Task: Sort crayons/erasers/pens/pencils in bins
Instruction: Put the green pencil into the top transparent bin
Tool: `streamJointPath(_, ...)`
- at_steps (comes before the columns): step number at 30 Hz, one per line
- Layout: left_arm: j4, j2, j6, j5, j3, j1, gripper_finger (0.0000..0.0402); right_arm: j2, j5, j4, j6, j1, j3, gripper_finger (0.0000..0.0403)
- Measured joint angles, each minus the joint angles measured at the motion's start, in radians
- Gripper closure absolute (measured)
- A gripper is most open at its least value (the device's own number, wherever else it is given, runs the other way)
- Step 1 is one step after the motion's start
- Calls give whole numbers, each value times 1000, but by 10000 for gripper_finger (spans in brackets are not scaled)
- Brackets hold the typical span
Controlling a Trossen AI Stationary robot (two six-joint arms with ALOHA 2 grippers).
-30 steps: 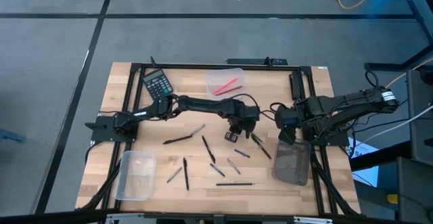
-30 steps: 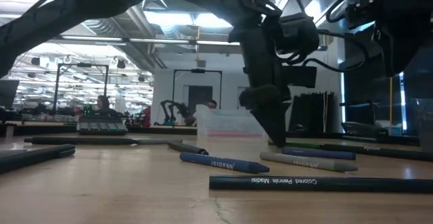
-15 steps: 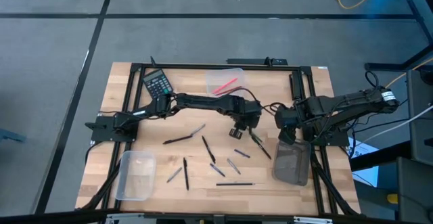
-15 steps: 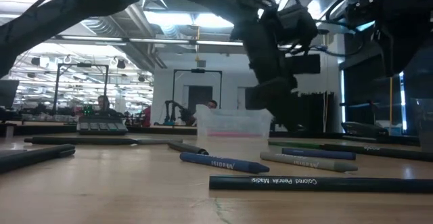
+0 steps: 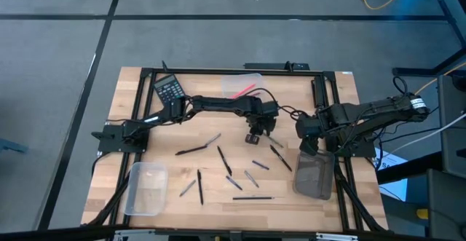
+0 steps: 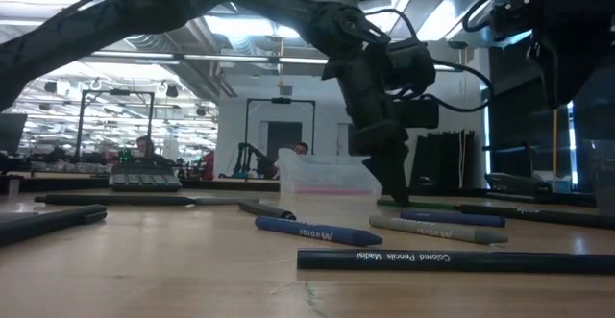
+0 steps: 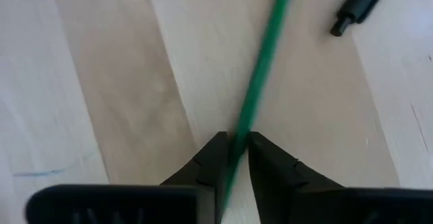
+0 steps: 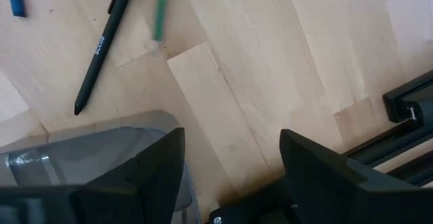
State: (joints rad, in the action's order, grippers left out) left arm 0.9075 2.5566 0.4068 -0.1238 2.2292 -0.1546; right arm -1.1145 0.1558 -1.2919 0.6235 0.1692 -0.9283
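My left gripper (image 7: pixel 234 149) pinches a thin green pencil (image 7: pixel 260 75) near one end, the two fingertips (image 7: pixel 215 158) pressed against its sides, so most of the stick juts out ahead of the jaws, where I can see it over the bare wood. From above, that gripper (image 5: pixel 255 136) sits over the middle of the table (image 5: pixel 131 103), just short of the clear bin (image 5: pixel 244 87) at the far edge that already holds a red stick — the likely home for this pencil, I judge, since it is the closest tub. I cannot tell whether the pencil has left the wood yet. A grip this near the end will let the long free part swing, so it may need a slow carry. My right gripper (image 8: pixel 230 163) waits with its fingers spread wide and nothing between them, hovering at the edge of the smoky grey bin (image 5: pixel 314 175) on the right side, ready for the black pen (image 8: pixel 103 45) lying just beside that tub. The rest of the sticks — a blue crayon (image 6: pixel 317 232) and a dark coloured pencil (image 6: pixel 452 258) among them — lie scattered nearer the front, and a second clear bin (image 5: pixel 145 188) stands at the front left corner.
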Motion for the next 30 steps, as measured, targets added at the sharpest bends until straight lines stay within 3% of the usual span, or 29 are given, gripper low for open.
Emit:
streamJointPath(6,8,-1,-87,112,0,15,395,0,16,-6,-22,0,0,157)
streamJointPath(18,110,-52,-142,235,-11,10,399,25,261,-21,61,0,0,157)
streamJointPath(21,160,-94,-154,280,-11,-8,399,65,294,-32,84,0,0,157)
streamJointPath(30,190,-243,-188,287,-6,-30,400,192,377,-26,122,0,1,157)
